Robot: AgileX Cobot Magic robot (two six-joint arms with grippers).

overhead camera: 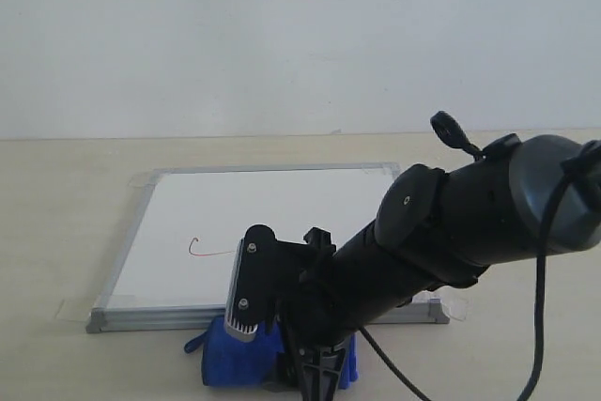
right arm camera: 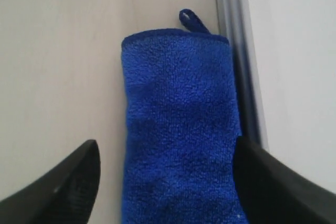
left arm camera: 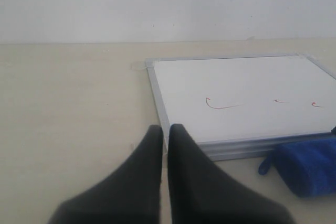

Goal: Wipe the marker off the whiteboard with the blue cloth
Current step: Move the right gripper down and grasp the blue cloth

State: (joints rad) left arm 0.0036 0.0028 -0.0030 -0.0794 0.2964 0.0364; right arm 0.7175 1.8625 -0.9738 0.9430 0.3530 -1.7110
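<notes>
With jaws apart, my right gripper (right arm camera: 165, 150) straddles the cloth (right arm camera: 176, 93) lying just beside the board's (overhead camera: 282, 213) frame, placed to clamp it for wiping the marker (overhead camera: 208, 252); my left gripper (left arm camera: 165, 129) is held closed above the table.

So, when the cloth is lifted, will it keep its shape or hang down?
Probably it hangs: the cloth looks fluffy and soft, so its ends may droop outside the open right tool. It seems a folded bundle, so it could unfold partly when lifted. Likely light for its size, and the rough pile should hardly slip.
</notes>
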